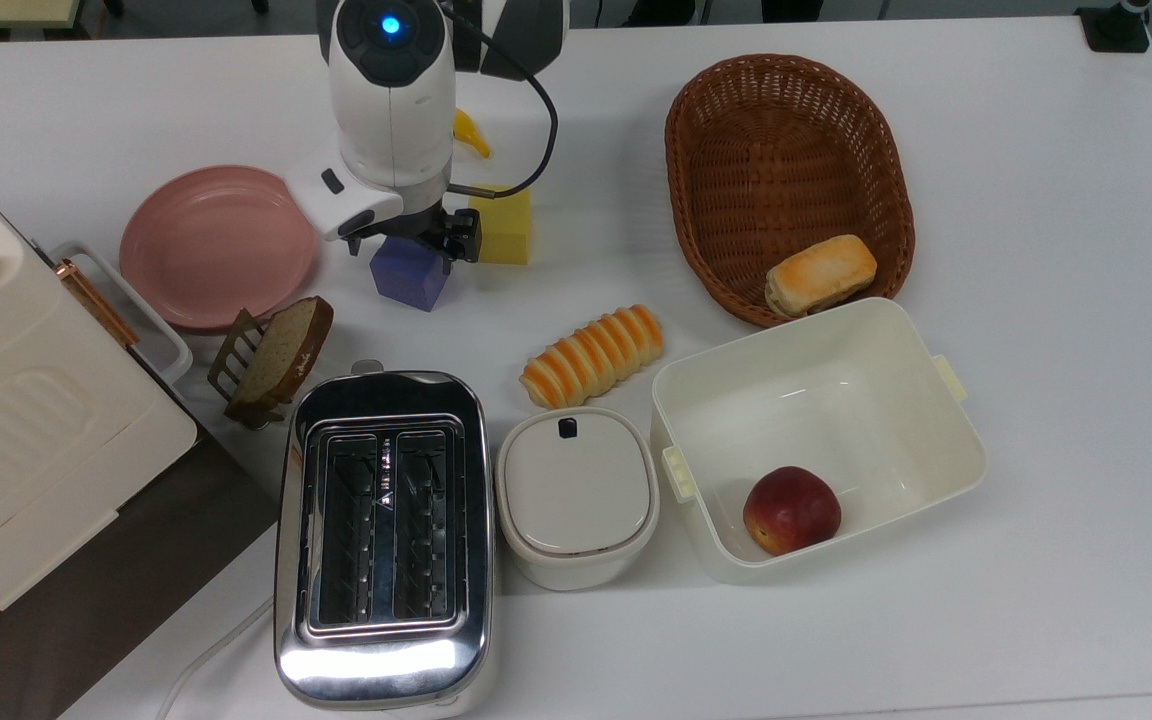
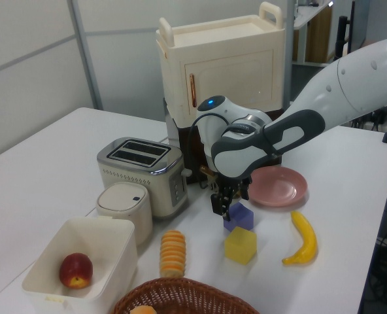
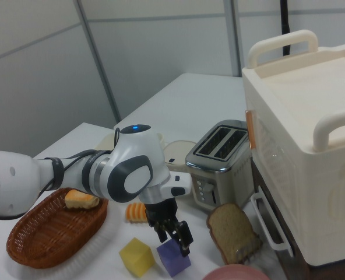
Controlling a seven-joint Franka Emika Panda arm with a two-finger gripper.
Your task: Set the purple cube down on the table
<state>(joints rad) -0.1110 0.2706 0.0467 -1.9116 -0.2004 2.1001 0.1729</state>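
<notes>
While the purple cube rests flat on the table, the claw hangs directly above it with its fingers spread apart and released, grasping nothing. In the right view one dark finger reaches down to the cube's upper edge; whether it touches cannot be told. The yellow cube stands just beside the claw, on the top view's right, close to the purple cube but apart from it. The pink plate lies near the claw on the top view's left. A banana lies behind the claw in the top view, partly covered by the arm. Nearer the camera than the claw in the top view sit a ridged bread roll, a slice of bread in a rack and a chrome toaster. Well apart from the claw, toward the top view's right, stand a wicker basket and a white tub containing an apple.
</notes>
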